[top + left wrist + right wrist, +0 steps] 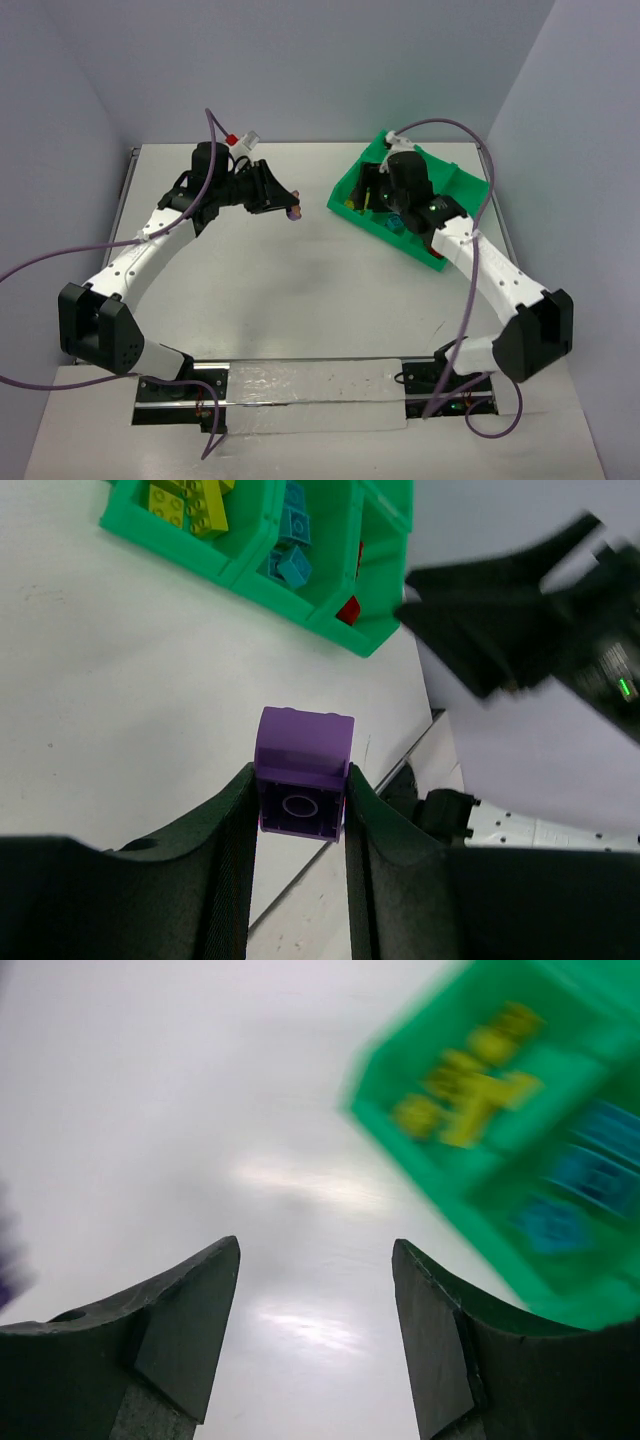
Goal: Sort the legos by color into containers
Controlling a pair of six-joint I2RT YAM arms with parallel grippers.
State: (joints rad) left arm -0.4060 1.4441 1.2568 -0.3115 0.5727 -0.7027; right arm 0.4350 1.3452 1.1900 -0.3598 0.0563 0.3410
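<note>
My left gripper (287, 207) is shut on a purple brick (303, 770), held above the white table left of the green tray (462, 183); the brick shows in the top view too (294, 212). In the left wrist view the tray (240, 568) holds olive-yellow bricks (190, 500), cyan-blue bricks (290, 550) and a red brick (348, 610) in separate compartments. My right gripper (315, 1250) is open and empty, over the tray's left side (370, 198). Its view is blurred and shows the tray (400, 1140) with yellow bricks (470, 1090) and blue bricks (580, 1190).
A small red and white object (240, 138) sits on the left arm's wrist. The right arm (520, 610) reaches over the tray. Blue-grey walls close the table on three sides.
</note>
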